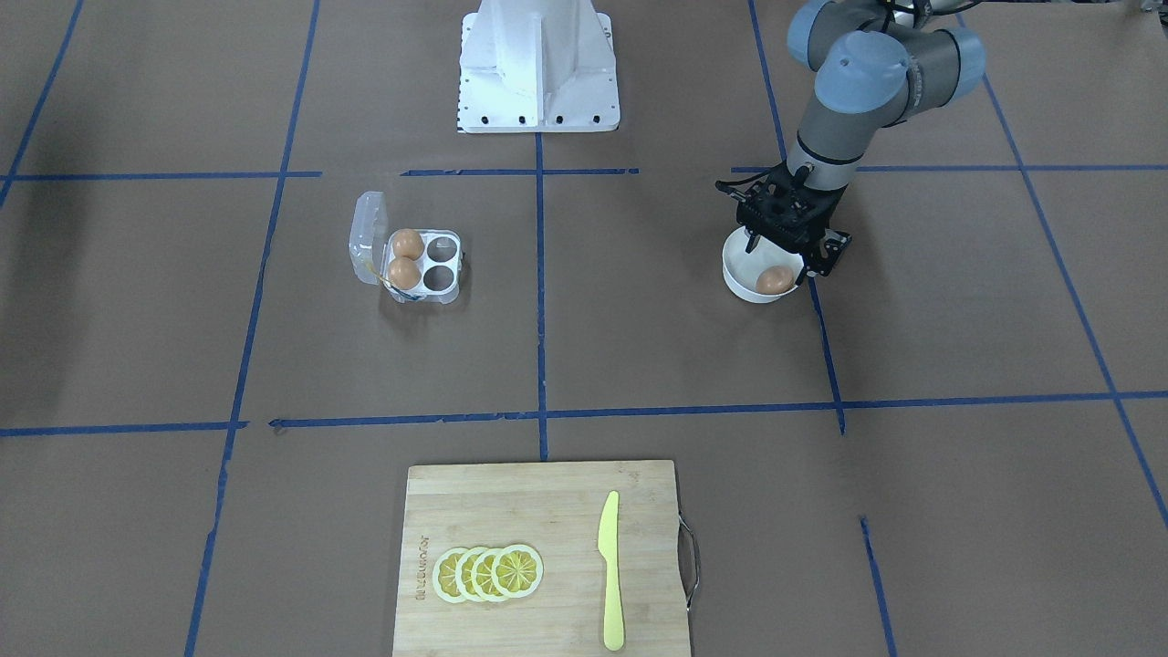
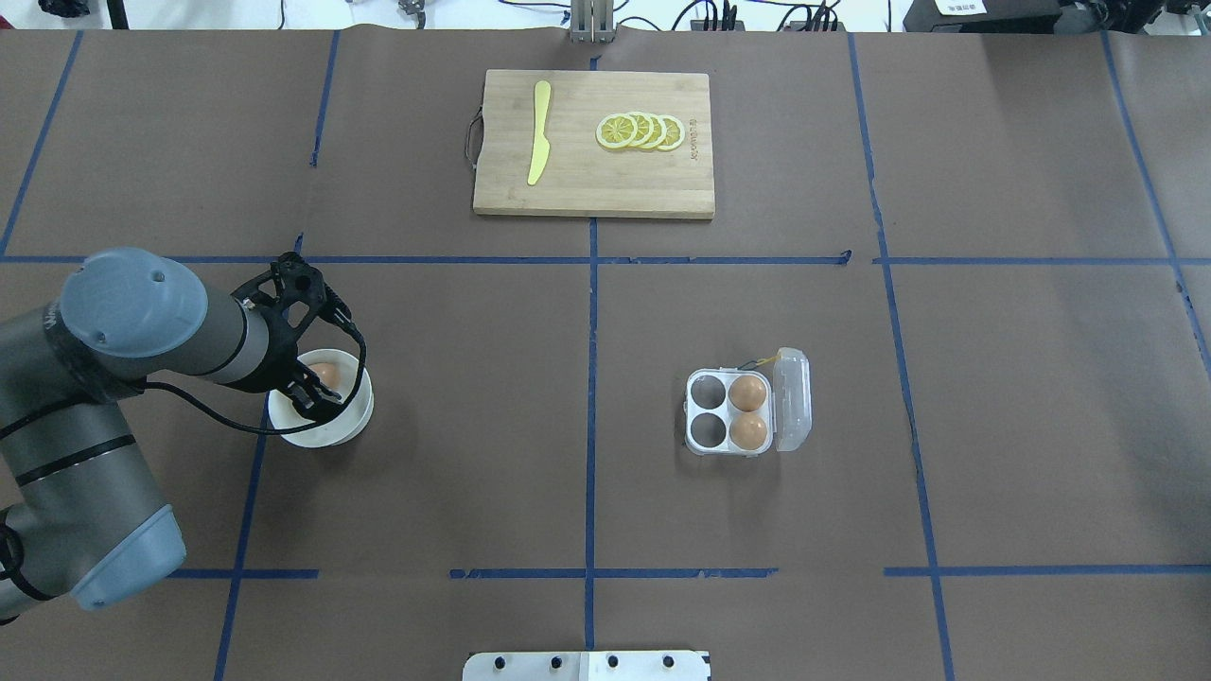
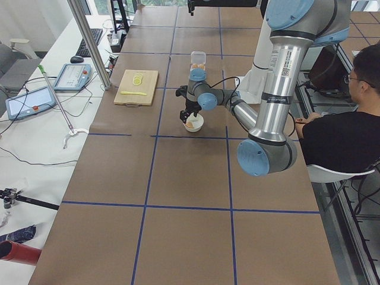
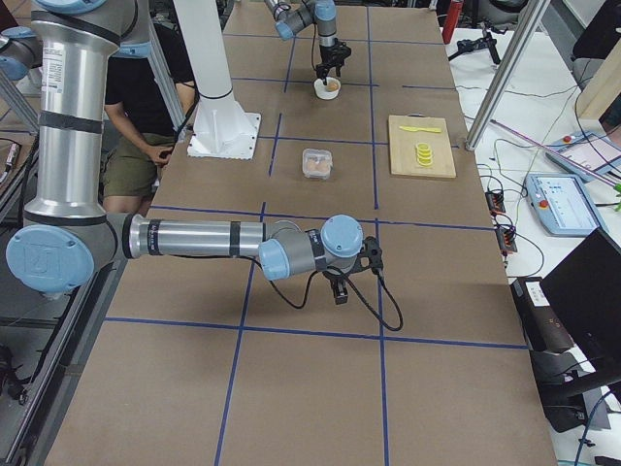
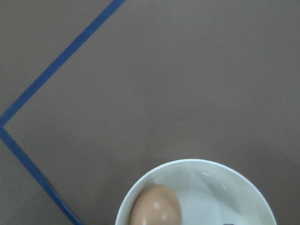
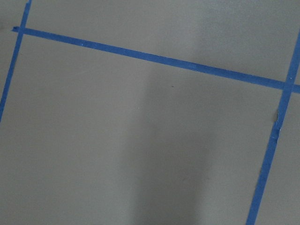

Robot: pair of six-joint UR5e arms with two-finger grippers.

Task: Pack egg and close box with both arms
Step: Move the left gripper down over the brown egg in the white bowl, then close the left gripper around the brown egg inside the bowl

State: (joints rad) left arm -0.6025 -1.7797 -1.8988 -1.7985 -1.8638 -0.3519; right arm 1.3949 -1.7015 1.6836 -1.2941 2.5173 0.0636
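The egg (image 1: 774, 280) lies in a round white bowl (image 1: 741, 281); it also shows in the left wrist view (image 5: 156, 208) and the overhead view (image 2: 324, 375). My left gripper (image 1: 787, 257) hangs just above the bowl, open and empty, its fingers spread across the rim. The clear box (image 1: 422, 266) stands with its lid (image 1: 367, 239) up; two brown eggs (image 1: 407, 244) (image 1: 404, 272) fill the cells beside the lid, and the other two cells are empty. My right gripper (image 4: 337, 289) shows only in the exterior right view, low over bare table; it is open.
A wooden cutting board (image 1: 538, 511) with lemon slices (image 1: 488, 573) and a yellow knife (image 1: 610, 570) lies at the operators' side. The white pedestal (image 1: 538, 64) stands at the robot's side. A seated person (image 3: 338, 119) is beside the table.
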